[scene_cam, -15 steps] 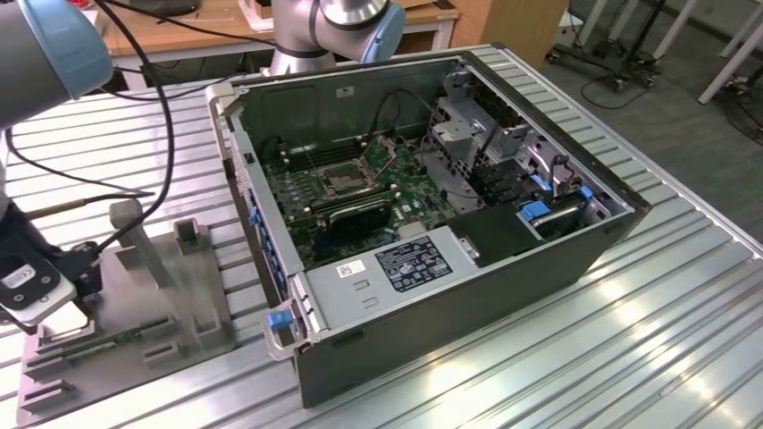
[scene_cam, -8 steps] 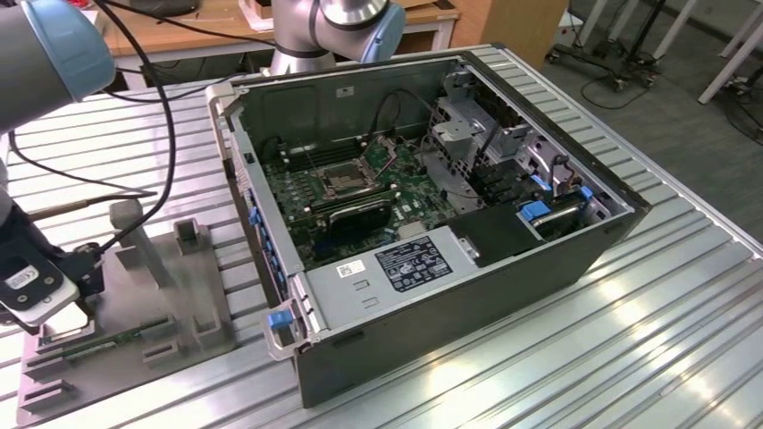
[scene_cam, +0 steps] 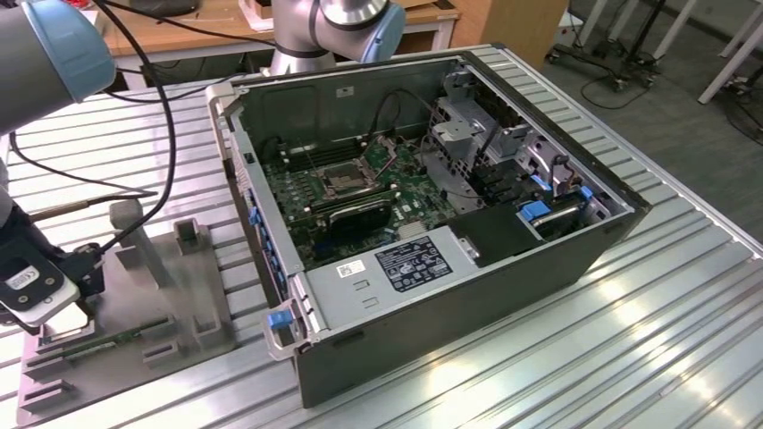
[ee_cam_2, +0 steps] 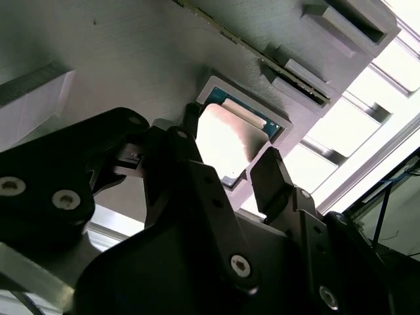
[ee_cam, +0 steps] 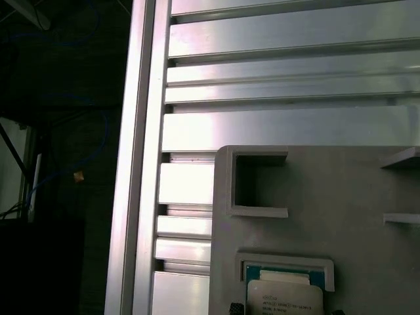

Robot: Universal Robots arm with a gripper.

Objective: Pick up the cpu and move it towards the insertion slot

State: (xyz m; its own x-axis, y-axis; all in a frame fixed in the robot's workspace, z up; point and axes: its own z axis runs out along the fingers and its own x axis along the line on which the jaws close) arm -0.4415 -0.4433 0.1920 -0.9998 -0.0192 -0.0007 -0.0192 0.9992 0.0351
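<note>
The cpu [ee_cam_2: 231,146], a thin silvery square with a green rim, lies flat in a walled nest of the grey fixture plate [scene_cam: 191,295]; it also shows in the first wrist view [ee_cam: 285,296]. My gripper [ee_cam_2: 230,134] hangs low over it, open, with one black finger [ee_cam_2: 180,154] on each side of the chip and not closed on it. In the exterior view the gripper [scene_cam: 50,323] stands at the far left, over the fixture's corner. The insertion slot [scene_cam: 342,183], a dark square socket in a shiny frame, sits on the green board inside the open computer case [scene_cam: 477,295], near the exterior view's middle.
A narrow green circuit strip [scene_cam: 113,342] lies in the fixture beside the gripper, among upright grey posts [scene_cam: 188,237]. Black cables [scene_cam: 167,134] hang between arm and case. The slatted aluminium table [scene_cam: 620,340] ends close to the fixture [ee_cam: 138,164].
</note>
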